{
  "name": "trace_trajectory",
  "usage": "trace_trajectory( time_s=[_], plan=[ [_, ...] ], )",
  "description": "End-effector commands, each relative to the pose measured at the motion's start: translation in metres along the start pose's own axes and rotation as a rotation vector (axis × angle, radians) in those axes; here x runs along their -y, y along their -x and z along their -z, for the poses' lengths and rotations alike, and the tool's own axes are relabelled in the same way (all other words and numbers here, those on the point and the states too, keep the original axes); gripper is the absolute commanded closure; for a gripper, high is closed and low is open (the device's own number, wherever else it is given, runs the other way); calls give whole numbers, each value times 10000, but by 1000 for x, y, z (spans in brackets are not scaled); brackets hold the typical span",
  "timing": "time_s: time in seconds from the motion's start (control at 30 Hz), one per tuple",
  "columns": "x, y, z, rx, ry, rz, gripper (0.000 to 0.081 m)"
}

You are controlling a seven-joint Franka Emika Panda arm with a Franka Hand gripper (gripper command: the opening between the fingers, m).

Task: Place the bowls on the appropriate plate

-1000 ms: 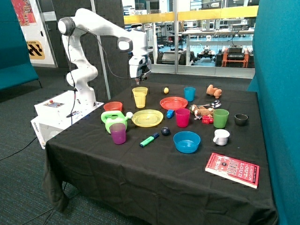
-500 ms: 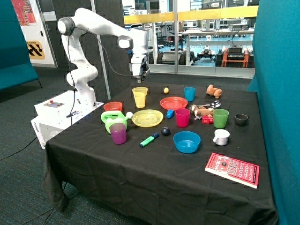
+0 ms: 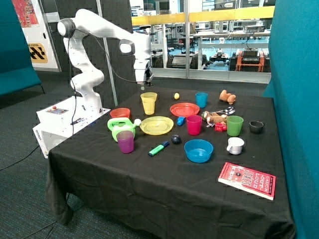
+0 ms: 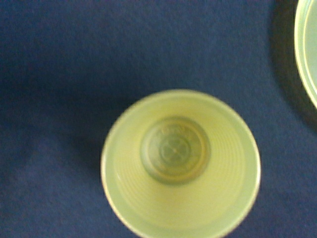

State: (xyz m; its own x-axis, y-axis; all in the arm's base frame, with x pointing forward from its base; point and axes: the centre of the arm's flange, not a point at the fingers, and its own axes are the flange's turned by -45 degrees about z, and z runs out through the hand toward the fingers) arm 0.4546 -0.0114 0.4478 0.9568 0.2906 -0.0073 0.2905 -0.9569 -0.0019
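Observation:
A red-orange bowl [image 3: 120, 112] sits on the black cloth near the table edge closest to the robot's base, just behind a green watering can [image 3: 119, 127]. The yellow plate [image 3: 156, 125] lies mid-table, and its rim shows at the edge of the wrist view [image 4: 308, 54]. The red plate [image 3: 184, 109] lies behind it. My gripper [image 3: 145, 80] hangs well above a tall yellow cup [image 3: 148, 103]. The wrist view looks straight down into this cup [image 4: 181, 163]. Nothing is seen in the gripper.
A blue bowl [image 3: 198, 150] sits toward the front, with a purple cup [image 3: 125, 141], a pink cup [image 3: 194, 124], a green cup [image 3: 235, 125] and a blue cup [image 3: 201, 99] around the plates. A green marker [image 3: 159, 149], a white mug [image 3: 235, 145] and a red book [image 3: 246, 180] also lie there.
The arm has swung a little toward the robot's base side, carrying the gripper from above the yellow cup toward its left side. No object on the table has moved.

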Motion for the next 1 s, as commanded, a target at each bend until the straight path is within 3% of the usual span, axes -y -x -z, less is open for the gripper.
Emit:
trace_trajectory(
  time_s=[0.0,0.57,0.67,0.97],
  plan=[
    [-11,33,-9,-73,20,250,567],
    [-26,67,-32,-74,14,-1441,558],
    [-29,80,-35,-75,11,-2356,545],
    [-29,108,-48,-76,6,-3627,528]
  ],
)
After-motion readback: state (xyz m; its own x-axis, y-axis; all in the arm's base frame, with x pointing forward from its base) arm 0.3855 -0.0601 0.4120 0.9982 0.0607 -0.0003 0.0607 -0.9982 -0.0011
